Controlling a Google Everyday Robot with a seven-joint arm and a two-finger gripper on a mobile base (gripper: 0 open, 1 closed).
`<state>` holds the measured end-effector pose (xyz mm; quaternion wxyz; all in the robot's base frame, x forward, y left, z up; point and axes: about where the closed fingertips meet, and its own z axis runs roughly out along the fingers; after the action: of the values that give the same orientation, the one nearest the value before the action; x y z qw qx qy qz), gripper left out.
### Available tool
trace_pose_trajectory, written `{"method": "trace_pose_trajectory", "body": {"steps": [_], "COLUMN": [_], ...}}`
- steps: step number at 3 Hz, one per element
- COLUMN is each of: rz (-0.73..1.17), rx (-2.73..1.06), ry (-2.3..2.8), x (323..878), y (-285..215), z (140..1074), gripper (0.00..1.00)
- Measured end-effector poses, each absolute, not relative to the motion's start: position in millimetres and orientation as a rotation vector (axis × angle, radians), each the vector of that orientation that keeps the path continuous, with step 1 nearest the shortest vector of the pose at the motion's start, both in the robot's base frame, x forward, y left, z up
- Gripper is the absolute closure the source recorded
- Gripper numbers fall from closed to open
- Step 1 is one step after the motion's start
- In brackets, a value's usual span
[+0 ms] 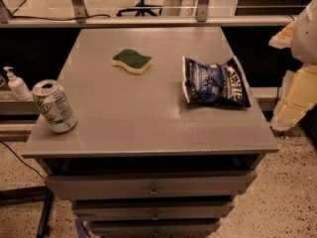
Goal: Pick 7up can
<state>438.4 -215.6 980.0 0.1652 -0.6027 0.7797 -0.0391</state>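
The 7up can (54,107) stands on the left front part of the grey cabinet top (148,118), close to its left edge. It is green and white with a silver top whose opening faces up and towards me. My gripper (297,90) is at the far right edge of the view, beyond the cabinet's right side and far from the can. It shows as pale yellow and white parts of the arm. Nothing is held that I can see.
A blue crinkly snack bag (215,82) lies at the right of the top. A green and yellow sponge (132,61) lies at the back middle. A pump bottle (17,85) stands on a lower shelf left of the cabinet. Drawers (153,187) sit below the front edge.
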Motion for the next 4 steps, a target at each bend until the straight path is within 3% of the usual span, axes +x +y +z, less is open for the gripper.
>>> {"method": "trace_pose_trajectory", "body": {"steps": [2,4], "rz": [-0.097,0.176], "rx": [-1.71,-1.604], "ry": [2.2,2.055], "x": [439,468], "y": [-212,-152], "z": [979,949], "gripper": [0.0,0.0]}}
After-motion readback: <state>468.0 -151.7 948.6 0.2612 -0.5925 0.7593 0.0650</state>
